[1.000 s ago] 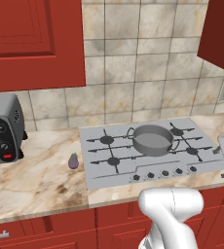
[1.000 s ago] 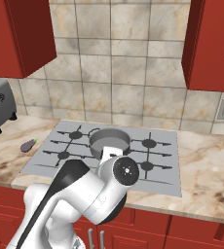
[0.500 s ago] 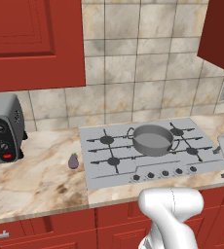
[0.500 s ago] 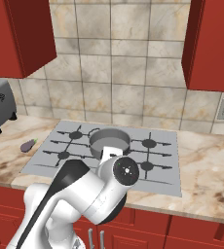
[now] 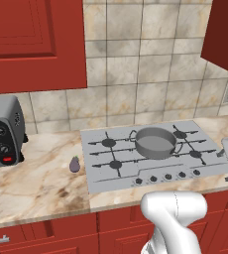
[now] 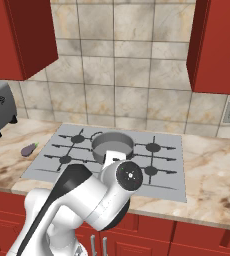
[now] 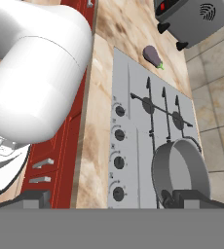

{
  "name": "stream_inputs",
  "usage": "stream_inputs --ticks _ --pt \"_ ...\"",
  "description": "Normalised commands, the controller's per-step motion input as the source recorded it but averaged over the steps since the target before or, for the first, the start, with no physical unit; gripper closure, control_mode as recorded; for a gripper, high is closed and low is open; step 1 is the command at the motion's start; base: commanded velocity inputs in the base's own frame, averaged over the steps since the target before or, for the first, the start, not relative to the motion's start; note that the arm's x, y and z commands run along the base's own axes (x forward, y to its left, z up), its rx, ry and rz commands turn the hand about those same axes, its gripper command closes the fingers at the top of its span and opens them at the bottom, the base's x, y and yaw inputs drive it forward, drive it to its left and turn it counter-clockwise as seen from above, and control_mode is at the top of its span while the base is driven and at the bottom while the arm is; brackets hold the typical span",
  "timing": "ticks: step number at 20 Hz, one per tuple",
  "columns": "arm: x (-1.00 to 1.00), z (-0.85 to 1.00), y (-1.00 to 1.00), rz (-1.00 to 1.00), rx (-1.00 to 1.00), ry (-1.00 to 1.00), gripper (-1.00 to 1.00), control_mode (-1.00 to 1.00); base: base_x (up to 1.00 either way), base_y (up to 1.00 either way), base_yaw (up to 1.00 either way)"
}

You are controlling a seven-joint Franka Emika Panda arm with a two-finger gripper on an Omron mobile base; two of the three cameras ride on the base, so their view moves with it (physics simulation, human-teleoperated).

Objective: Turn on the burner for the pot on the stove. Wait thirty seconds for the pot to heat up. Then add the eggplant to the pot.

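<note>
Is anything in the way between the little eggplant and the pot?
Nothing tall. The eggplant lies on the counter left of the stove. Between it and the pot are only the low black burner grates.

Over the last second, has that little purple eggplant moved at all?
No. The eggplant lies on the counter just left of the stove, between it and the toaster oven, the same spot as before.

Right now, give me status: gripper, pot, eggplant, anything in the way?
Gripper open, empty, above the stove's knobs. Pot on stove, empty. Eggplant on counter left of stove, untouched. Nothing blocking.
</note>
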Motion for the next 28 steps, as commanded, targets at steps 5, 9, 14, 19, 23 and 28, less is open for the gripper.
stream_inputs --ticks 5,9,14,19,23,28 --pt "0.0 0.0 0.0 0.0 0.0 0.0 -1.0 -1.0 0.0 0.0 0.0" --pt "0.0 0.0 0.0 0.0 0.0 0.0 -1.0 -1.0 0.0 0.0 0.0" --pt "0.0 0.0 0.0 0.0 0.0 0.0 -1.0 -1.0 0.0 0.0 0.0" --pt "0.0 0.0 0.0 0.0 0.0 0.0 -1.0 -1.0 0.0 0.0 0.0" --pt "0.0 0.0 0.0 0.0 0.0 0.0 -1.0 -1.0 0.0 0.0 0.0" --pt "0.0 0.0 0.0 0.0 0.0 0.0 -1.0 -1.0 0.0 0.0 0.0"
